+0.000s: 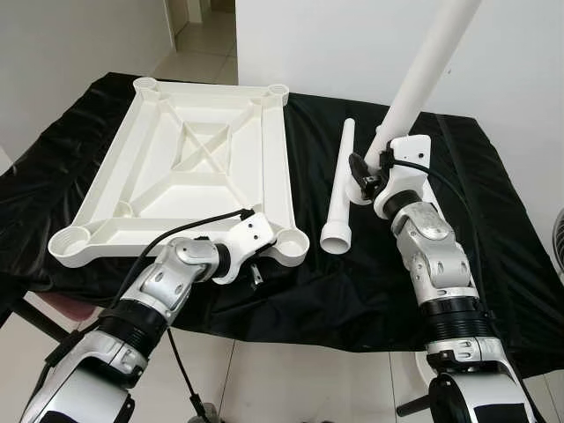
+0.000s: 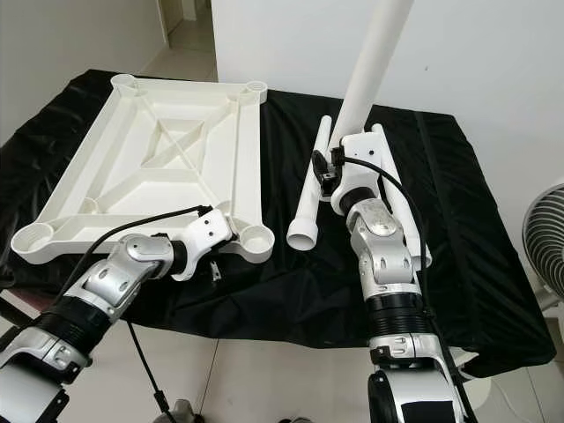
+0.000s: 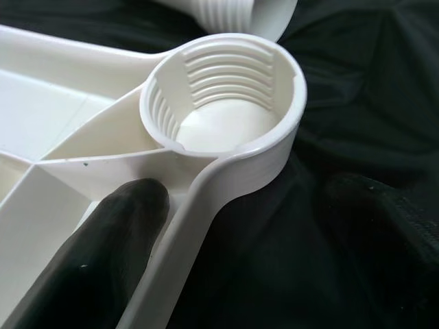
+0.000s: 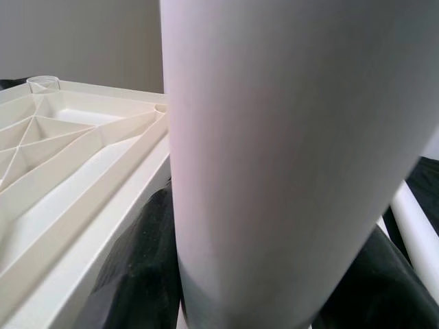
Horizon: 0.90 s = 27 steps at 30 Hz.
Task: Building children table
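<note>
Left gripper (image 1: 256,256) open astride tabletop (image 1: 189,167) rim beside near corner socket (image 3: 223,92), tabletop lying upside down on desk (image 1: 493,229).
Right gripper (image 1: 374,172) clamped on raised leg (image 1: 423,75); spare leg (image 1: 339,189) lies between. Next, probably: seat leg in socket, twist.

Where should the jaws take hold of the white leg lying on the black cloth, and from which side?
Grip the loose leg mid-shaft, coming from above with the jaws across its width. It lies flat on the black cloth, its length running away from the robot, and the round shaft is slimmer than the flared near end.
</note>
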Tool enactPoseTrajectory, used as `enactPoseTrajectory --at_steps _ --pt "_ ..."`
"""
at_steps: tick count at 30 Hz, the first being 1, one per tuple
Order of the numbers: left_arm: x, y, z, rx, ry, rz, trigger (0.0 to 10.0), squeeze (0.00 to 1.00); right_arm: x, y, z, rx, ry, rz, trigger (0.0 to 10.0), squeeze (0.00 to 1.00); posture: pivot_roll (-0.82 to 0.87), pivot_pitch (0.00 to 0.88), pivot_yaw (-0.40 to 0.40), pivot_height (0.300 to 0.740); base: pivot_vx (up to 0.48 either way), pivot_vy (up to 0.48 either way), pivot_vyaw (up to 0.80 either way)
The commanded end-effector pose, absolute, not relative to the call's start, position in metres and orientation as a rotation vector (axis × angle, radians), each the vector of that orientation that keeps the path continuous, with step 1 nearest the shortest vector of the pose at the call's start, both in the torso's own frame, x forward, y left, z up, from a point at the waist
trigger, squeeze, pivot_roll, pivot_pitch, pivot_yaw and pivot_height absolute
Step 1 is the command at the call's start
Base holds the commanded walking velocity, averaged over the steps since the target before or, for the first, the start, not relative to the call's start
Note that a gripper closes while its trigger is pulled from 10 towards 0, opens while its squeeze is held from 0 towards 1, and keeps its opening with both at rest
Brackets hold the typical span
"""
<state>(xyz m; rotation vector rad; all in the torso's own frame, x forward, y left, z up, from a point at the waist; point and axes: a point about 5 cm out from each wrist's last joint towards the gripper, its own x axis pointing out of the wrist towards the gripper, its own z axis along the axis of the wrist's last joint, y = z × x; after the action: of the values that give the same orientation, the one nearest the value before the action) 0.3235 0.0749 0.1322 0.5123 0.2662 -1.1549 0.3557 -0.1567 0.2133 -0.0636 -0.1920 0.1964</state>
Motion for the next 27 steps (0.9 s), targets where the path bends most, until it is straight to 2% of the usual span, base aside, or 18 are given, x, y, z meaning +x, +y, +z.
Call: enactPoseTrajectory --at_steps 1,6,16,20,24,27 --pt "0.322 0.064 0.136 0.537 0.232 -1.195 10.0 0.00 0.356 -0.156 0.217 -0.068 -0.211 0.198 10.0 0.00 0.07 0.044 -0.020 0.740 0.000 0.000 0.00" --pt "0.323 0.050 0.142 0.511 0.194 -1.211 10.0 0.00 0.355 -0.157 0.216 -0.057 -0.208 0.203 10.0 0.00 0.08 0.053 -0.017 0.740 0.000 0.000 0.00" --pt "0.328 0.047 0.153 0.484 0.143 -1.176 10.0 0.00 0.356 -0.159 0.212 -0.001 -0.179 0.193 10.0 0.00 0.09 0.062 -0.009 0.740 0.000 0.000 0.00" --pt "0.333 0.069 0.173 0.406 0.089 -1.100 10.0 0.00 0.355 -0.164 0.215 0.036 -0.200 0.192 10.0 0.00 0.10 0.066 0.000 0.740 0.000 0.000 0.00" --pt "0.337 0.080 0.185 0.358 0.050 -1.039 10.0 0.00 0.353 -0.165 0.215 0.043 -0.212 0.195 10.0 0.00 0.10 0.069 0.000 0.740 0.000 0.000 0.00" --pt "0.344 0.091 0.207 0.263 -0.039 -0.907 10.0 0.00 0.351 -0.160 0.219 0.083 -0.252 0.213 10.0 0.00 0.12 0.076 0.006 0.740 0.000 0.000 0.00"
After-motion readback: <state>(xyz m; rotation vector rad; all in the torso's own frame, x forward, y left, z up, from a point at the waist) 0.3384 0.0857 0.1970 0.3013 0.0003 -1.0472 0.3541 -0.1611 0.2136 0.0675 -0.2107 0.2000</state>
